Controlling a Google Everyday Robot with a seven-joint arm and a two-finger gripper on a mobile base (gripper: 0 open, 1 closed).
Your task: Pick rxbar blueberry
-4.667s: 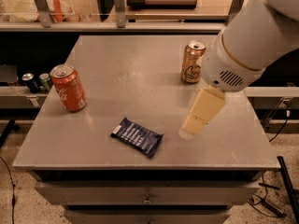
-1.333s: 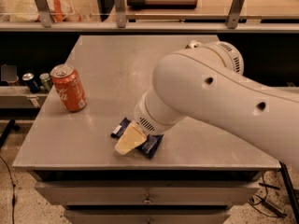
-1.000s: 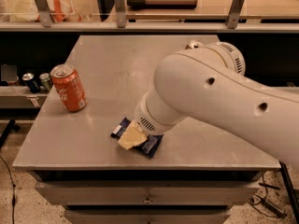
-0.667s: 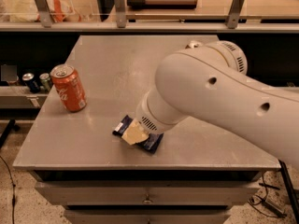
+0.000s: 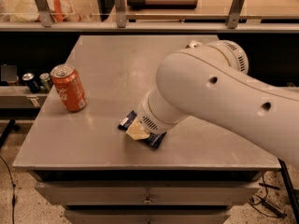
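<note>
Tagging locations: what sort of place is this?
Likely an office snack area: grey table with drawers, red soda can, more cans on a side ledge. The claw is at the rxbar blueberry.

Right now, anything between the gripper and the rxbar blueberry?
Nothing visible. The gripper is down on the rxbar blueberry, covering its middle; the red soda can stands apart, well toward the picture's left.

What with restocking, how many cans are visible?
4: red can on the table's left, two small cans on a shelf further left, and a can's top showing behind the arm. The arm may hide more; gripper at the snack bar.
</note>
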